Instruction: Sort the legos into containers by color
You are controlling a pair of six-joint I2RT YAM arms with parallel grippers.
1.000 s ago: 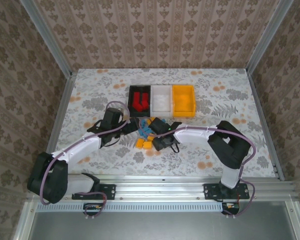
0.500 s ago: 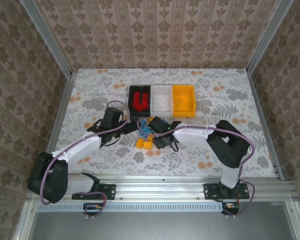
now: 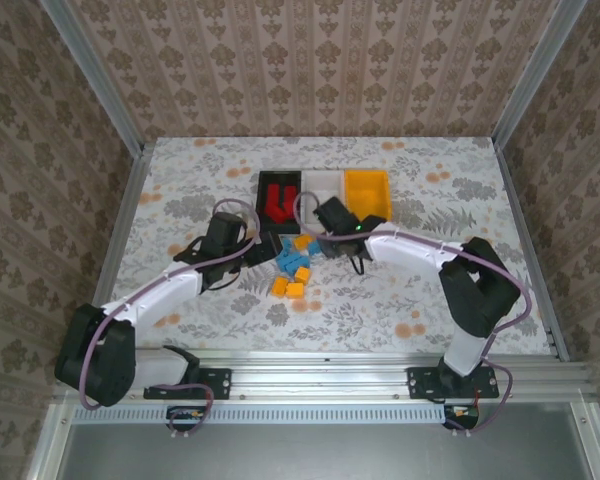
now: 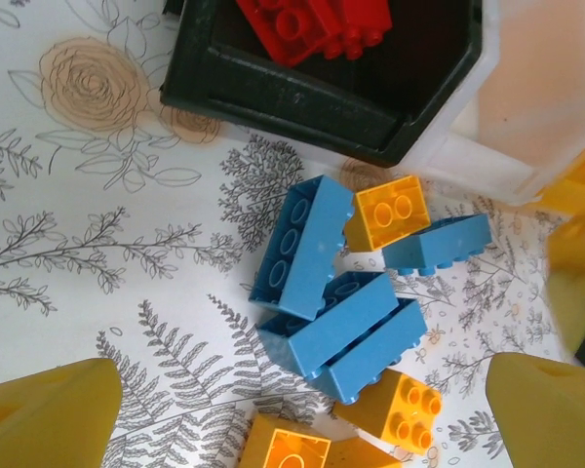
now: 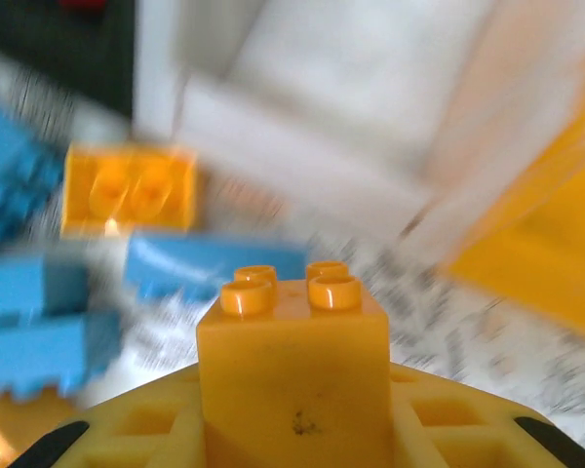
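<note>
- Right gripper (image 5: 292, 429) pinches one orange-yellow brick (image 5: 292, 361), studs up, above the table at the near edge of the white bin (image 3: 321, 179) and the orange-yellow bin (image 3: 368, 186). Judged: it is bound for the matching bin on the right.
- Left gripper (image 4: 302, 414) is spread wide over the loose blue bricks (image 4: 322, 312) and orange bricks (image 4: 395, 405), just near of the black bin (image 4: 302, 97). It is probably placed for the next pick.
- Red bricks (image 4: 312, 19) lie in the black bin.

Three bins (image 3: 370, 188), about ten bricks (image 4: 302, 249)
</note>
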